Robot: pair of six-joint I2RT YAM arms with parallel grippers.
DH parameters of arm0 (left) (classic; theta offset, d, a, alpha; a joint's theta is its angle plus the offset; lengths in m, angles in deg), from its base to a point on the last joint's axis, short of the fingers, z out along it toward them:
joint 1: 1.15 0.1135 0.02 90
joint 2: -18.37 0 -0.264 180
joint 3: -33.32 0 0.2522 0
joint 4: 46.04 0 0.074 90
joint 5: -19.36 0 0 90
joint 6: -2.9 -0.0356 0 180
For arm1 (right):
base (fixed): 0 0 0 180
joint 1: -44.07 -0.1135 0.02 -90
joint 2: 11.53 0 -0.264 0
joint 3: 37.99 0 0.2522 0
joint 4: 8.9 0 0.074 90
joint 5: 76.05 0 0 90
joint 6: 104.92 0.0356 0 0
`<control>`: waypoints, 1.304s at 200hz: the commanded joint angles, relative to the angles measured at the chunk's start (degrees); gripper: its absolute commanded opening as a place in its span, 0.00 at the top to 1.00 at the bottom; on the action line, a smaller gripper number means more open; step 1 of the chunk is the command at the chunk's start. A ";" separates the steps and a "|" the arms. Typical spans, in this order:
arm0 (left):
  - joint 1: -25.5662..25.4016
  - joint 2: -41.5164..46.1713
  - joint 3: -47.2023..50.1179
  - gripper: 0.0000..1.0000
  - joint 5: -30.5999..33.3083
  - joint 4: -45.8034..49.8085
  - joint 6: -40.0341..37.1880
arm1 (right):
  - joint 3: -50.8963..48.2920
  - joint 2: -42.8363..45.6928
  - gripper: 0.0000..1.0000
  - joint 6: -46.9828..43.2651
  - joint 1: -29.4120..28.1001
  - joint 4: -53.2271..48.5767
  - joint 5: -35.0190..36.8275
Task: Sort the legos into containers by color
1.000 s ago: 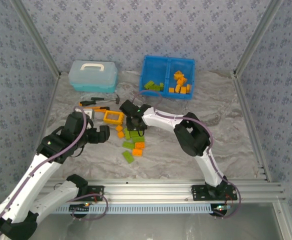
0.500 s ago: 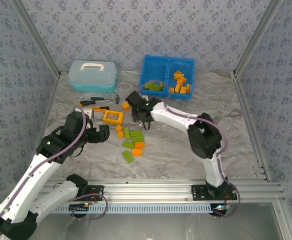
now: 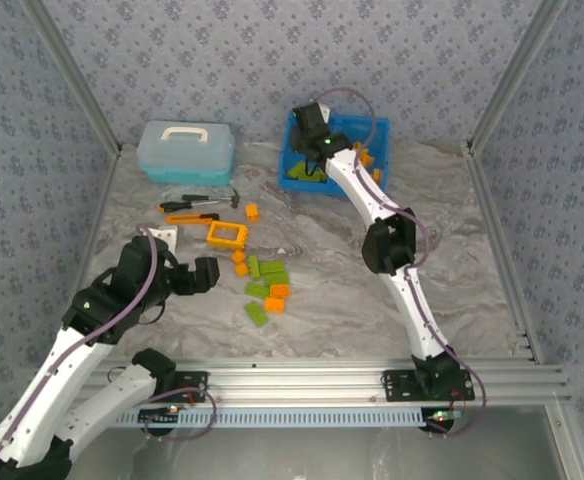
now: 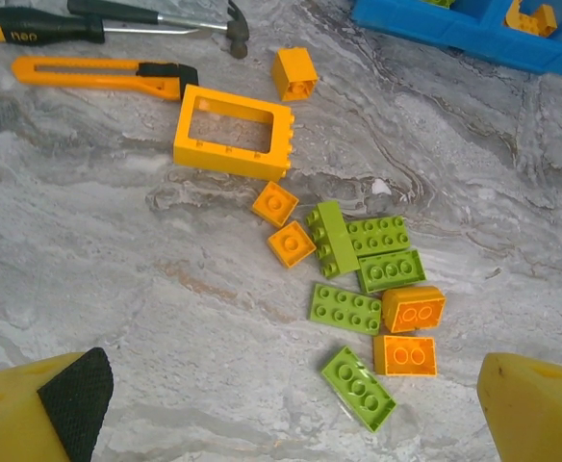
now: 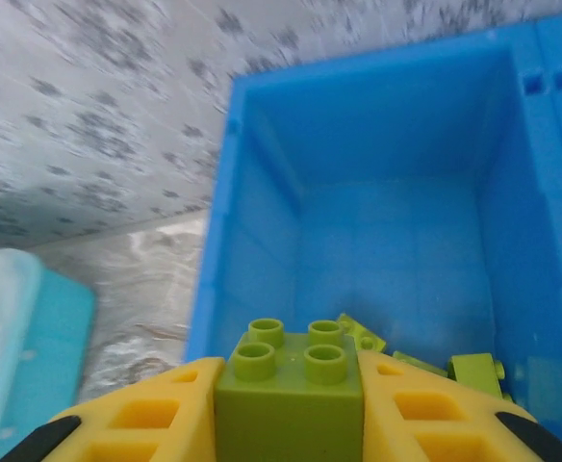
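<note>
Nearest the bases, the left gripper [image 3: 200, 276] hangs over the marbled table [image 4: 89, 289] with its jaws wide apart and nothing between them, looking down on the loose legos [image 4: 358, 279]. Five lime green bricks and four small orange ones lie in a loose cluster there. Just beyond them are the orange frame piece [image 4: 233, 130] and a lone orange cube [image 4: 293, 72], then the orange-and-black hand tool [image 4: 98, 77] and the hammer [image 4: 166, 14]. The change is farther out. A second ago the right arm was bent low over that cluster; now it is stretched to the back of the table. The right gripper [image 5: 289, 423] is clamped on a lime green brick [image 5: 289, 380], held studs up above the near edge of the blue tray [image 3: 352, 194]. It is poised over the tray's left compartment [image 5: 396, 241], where other green bricks [image 5: 473, 371] already lie. Orange bricks [image 3: 364, 157] sit in the right compartment. So the pick succeeded and the carry looks nearly done. What remains is probably to move a little farther in and release, so the brick falls among its own colour. The pale blue box [image 3: 187, 150] stands well to the left.
</note>
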 commanded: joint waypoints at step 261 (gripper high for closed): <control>0.46 5.55 3.27 0.01 13.11 1.11 4.53 | -48.51 25.28 0.42 3.05 -28.42 -7.53 -6.49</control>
